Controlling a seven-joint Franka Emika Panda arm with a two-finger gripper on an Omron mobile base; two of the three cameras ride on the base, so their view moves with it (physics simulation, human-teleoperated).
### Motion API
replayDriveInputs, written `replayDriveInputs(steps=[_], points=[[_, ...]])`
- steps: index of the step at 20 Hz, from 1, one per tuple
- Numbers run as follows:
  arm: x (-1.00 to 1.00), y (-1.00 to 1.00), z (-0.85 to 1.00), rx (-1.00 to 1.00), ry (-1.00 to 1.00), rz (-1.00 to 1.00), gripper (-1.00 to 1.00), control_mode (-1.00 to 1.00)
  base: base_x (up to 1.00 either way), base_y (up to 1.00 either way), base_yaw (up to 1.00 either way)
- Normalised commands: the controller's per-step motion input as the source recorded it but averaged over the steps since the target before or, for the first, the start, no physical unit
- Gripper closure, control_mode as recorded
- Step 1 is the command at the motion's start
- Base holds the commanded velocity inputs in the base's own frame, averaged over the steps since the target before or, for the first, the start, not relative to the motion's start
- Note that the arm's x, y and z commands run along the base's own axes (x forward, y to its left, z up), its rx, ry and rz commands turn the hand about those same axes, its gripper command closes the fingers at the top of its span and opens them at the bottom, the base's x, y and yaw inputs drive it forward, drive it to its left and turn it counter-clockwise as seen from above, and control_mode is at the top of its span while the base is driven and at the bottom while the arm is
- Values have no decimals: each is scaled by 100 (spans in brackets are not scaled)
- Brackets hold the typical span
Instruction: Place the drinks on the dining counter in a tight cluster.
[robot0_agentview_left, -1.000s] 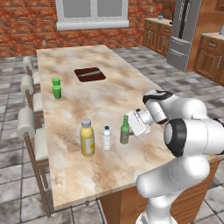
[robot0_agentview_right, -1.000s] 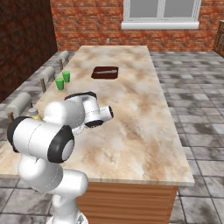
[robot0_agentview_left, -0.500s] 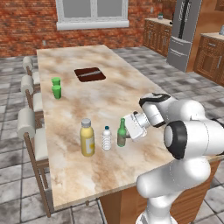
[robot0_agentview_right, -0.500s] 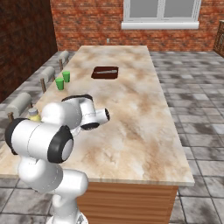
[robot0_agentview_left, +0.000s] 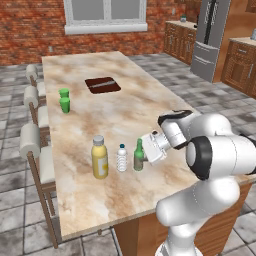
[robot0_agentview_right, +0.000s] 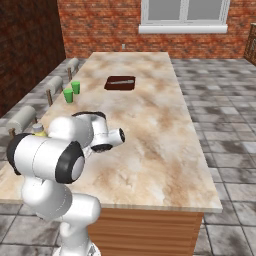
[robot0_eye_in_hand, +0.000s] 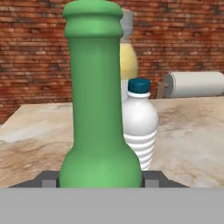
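Between fingers (robot0_eye_in_hand: 50, 178), slim green bottle (robot0_eye_in_hand: 96, 109).

No readable text, labels or numbers anywhere.

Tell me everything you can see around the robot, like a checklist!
Surface: dining counter, marbled stone, dark inset.
Job's things: yellow juice bottle, water bottle and green bottle upright in a close row.
Clutter: two green cups near the stool side.
Grippers: gripper at the green bottle's body, fingers either side; grip unclear.
Cables: nothing seen.
Surroundings: stools, brick wall, window, fridge, wooden cabinets.
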Motion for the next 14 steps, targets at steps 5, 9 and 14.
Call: replayDriveInputs(steps=[5,9,14], points=[[0,0,-38,0,-3,-3,100,-100,0,0,0],[0,0,-16,0,-5,-1,100,-100,0,0,0],[25,0,0,0,-6,0,100,-100,0,0,0]])
